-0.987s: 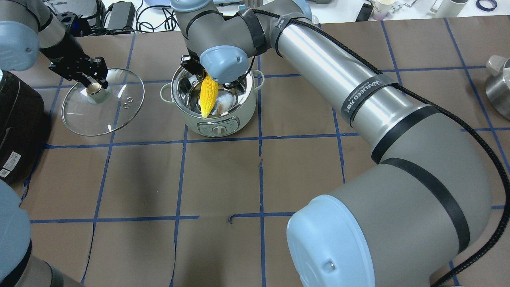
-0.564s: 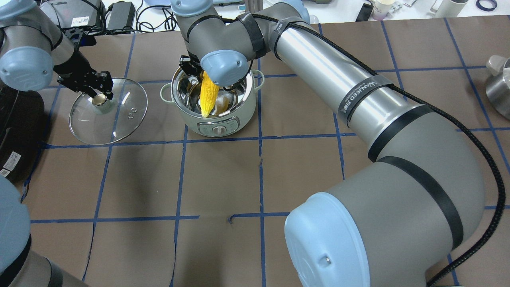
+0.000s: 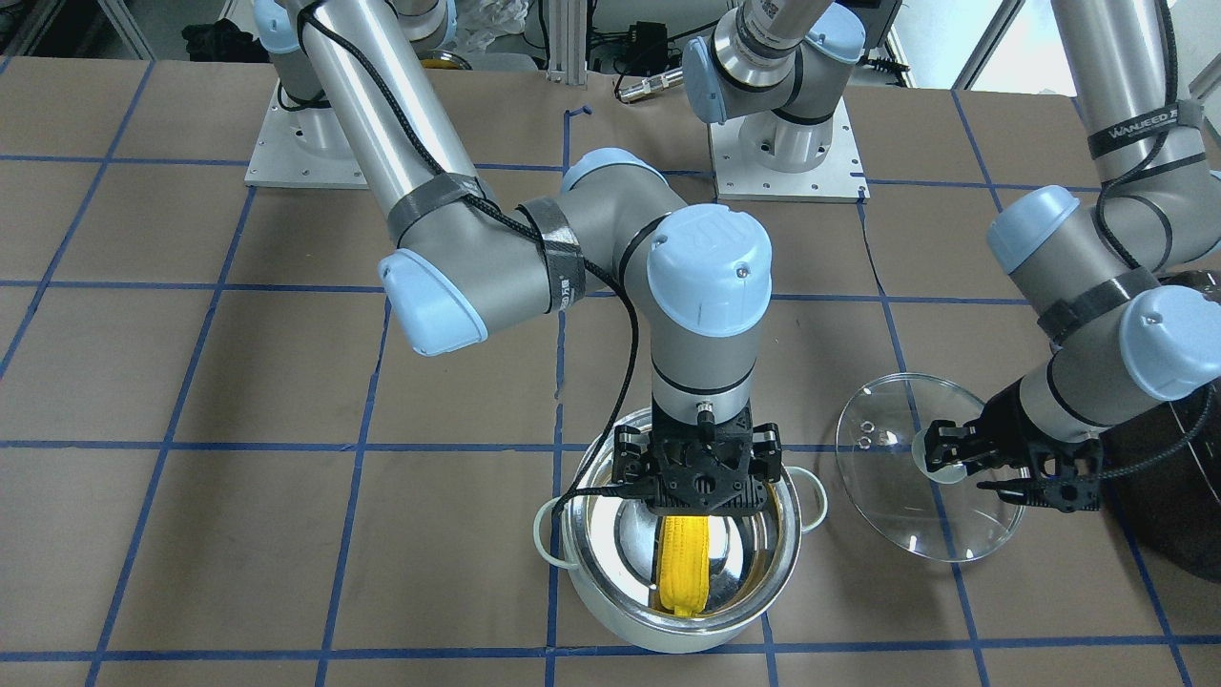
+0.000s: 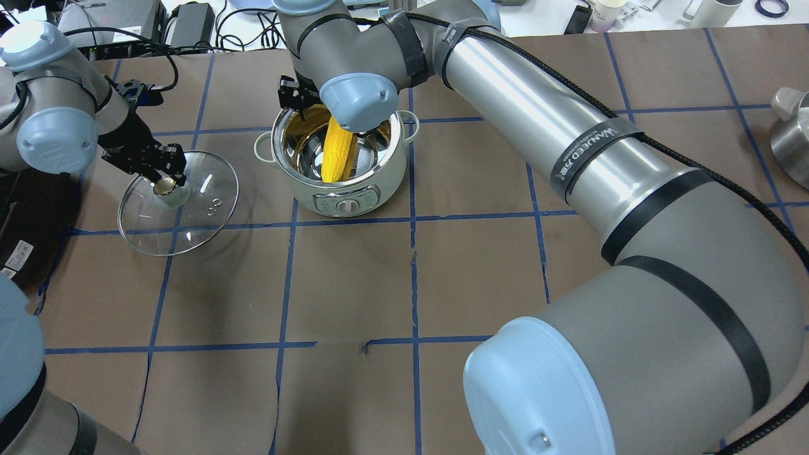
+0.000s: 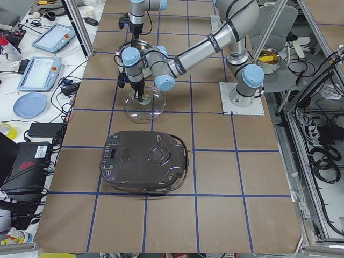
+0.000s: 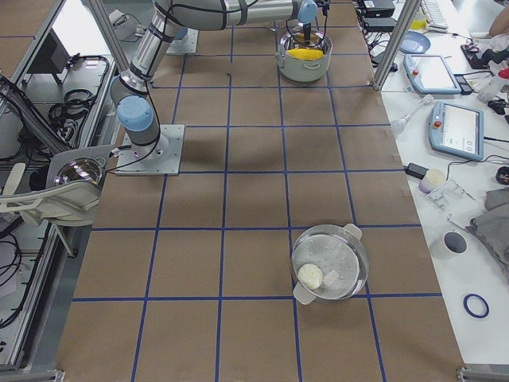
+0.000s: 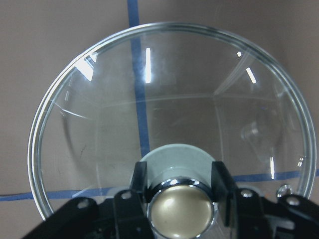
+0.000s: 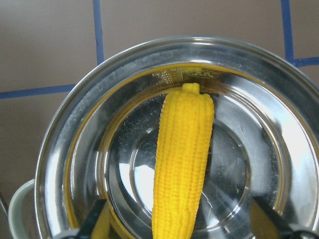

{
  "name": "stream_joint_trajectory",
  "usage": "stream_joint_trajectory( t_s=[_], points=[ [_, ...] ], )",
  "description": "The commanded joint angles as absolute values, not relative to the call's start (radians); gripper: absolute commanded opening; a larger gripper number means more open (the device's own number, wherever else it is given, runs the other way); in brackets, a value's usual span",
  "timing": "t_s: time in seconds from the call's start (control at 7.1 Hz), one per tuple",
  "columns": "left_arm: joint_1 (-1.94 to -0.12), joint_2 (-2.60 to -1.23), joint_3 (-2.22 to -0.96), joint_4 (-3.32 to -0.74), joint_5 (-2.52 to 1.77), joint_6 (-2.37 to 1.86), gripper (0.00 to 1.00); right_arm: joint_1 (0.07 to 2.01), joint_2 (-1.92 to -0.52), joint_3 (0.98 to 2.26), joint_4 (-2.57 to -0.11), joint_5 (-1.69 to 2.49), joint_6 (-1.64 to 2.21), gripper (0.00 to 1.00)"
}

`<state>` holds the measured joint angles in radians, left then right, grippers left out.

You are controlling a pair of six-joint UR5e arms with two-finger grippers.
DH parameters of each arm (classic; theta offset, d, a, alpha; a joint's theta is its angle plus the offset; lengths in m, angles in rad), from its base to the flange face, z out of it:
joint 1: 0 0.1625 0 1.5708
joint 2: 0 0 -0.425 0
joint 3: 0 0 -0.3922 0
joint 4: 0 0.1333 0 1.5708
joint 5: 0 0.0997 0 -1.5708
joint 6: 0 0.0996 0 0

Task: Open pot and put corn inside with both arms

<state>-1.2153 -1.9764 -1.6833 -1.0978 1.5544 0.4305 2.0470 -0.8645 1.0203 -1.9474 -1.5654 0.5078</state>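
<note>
Two left fingers [image 7: 222, 185] clamp lid knob [image 7: 182, 211]; right fingers [image 8: 266, 222] wide, off corn [image 8: 182, 164].

The bench [image 4: 354, 284] is covered in brown paper crossed by a blue tape grid [image 4: 414, 284]. Along one long edge stands a white table [image 5: 54, 110] with tablets [image 5: 39, 73] and a blue plate [image 5: 30, 104]; aluminium posts [image 5: 77, 27] rise at that edge.
</note>
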Motion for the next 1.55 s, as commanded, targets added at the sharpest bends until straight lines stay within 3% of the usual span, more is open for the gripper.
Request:
stream_joint_trajectory(
  t_s=[0.0,0.42,0.56,0.7,1.13,1.41],
  points=[
    [-1.194,-1.979,-1.739,-1.052,1.560,0.454,0.00,1.964,-0.974,1.028,-1.762,-1.566,0.352,1.00],
    [-1.189,-1.985,-1.752,-1.025,1.560,0.460,0.00,1.771,-1.154,1.116,-1.588,-1.566,0.148,1.00],
    [-1.189,-1.988,-1.750,-1.026,1.562,0.460,0.31,1.719,-1.240,1.187,-1.562,-1.574,0.046,1.00],
    [-1.189,-1.988,-1.740,-1.035,1.562,0.460,0.99,1.689,-1.325,1.268,-1.562,-1.577,0.019,1.00],
    [-1.190,-1.947,-1.721,-1.089,1.565,0.459,1.00,1.683,-1.481,1.469,-1.630,-1.623,-0.014,1.00],
    [-1.224,-1.869,-1.642,-1.260,1.560,0.443,1.00,1.626,-1.486,1.482,-1.652,-1.600,-0.064,1.00]
  ],
)
